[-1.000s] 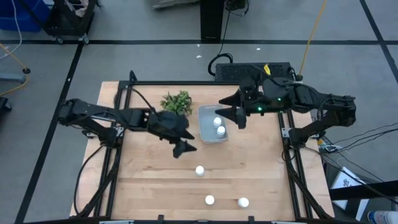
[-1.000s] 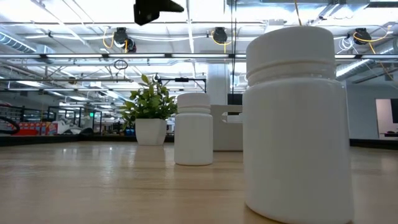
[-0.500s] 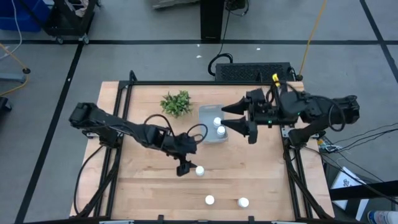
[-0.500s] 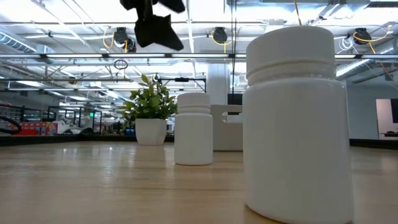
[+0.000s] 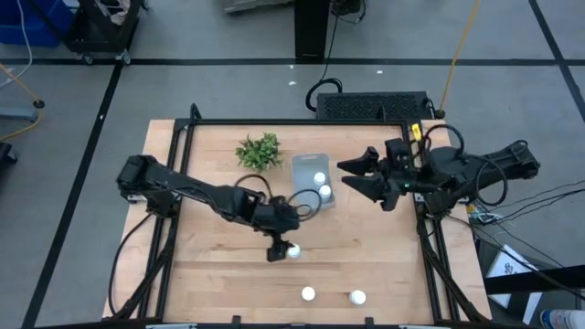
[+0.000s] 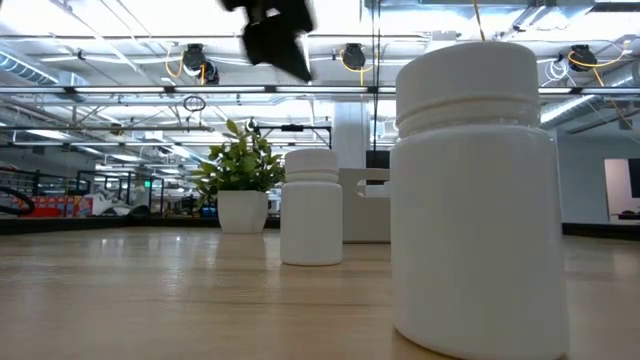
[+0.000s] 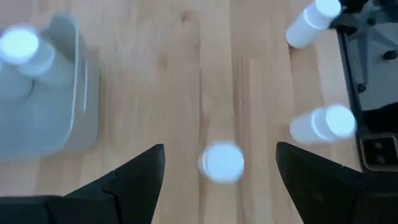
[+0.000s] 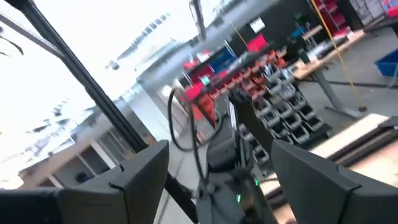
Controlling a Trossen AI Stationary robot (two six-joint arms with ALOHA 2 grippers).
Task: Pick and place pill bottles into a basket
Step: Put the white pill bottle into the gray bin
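Note:
A white pill bottle (image 5: 293, 250) stands upright on the table near its middle; it also shows in the left wrist view (image 7: 221, 163). My left gripper (image 5: 279, 248) is open above it, fingers pointing down on either side of it (image 7: 219, 148), clear of it in the low view (image 6: 278, 30). The pale basket (image 5: 311, 183) holds two bottles (image 5: 322, 185). Two more bottles (image 5: 308, 293) (image 5: 357, 297) stand near the table's near edge. My right gripper (image 5: 345, 174) is open and empty, right of the basket.
A green plant (image 5: 260, 151) in a white pot stands left of the basket at the far side. In the low view one bottle (image 6: 475, 190) stands close to the camera and another bottle (image 6: 311, 207) farther back. Bare wood lies left and right of the middle bottle.
My left gripper has gone toward the table's near edge and right, from beside the basket to above the middle bottle, staying open. My right gripper has drawn back from over the basket toward the table's right edge, open.

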